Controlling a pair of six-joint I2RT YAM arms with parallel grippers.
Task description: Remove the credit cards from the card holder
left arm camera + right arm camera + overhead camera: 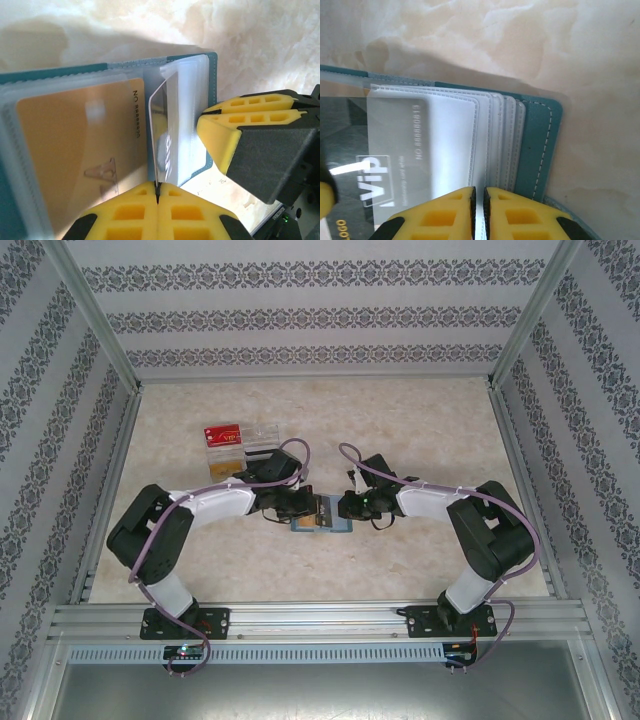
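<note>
The card holder [325, 525] lies open at mid-table between both grippers, its teal cover [540, 140] lined with clear sleeves. An orange credit card [80, 150] sits in a sleeve on the holder's [212, 65] left side. My left gripper [158, 192] is shut on the edge of a dark VIP card [162, 130], which stands on edge. That same card [350, 150] shows partly out of its sleeve. Opposite it, my right gripper [479, 200] is shut on the clear sleeve pages at the holder's other end. Its yellow fingers [235, 120] press against the holder's right edge.
A clear plastic tray [250, 445] with a red card [222, 433] in it stands behind the left arm. Patterned walls and metal rails bound the marbled table [420, 420] on all sides.
</note>
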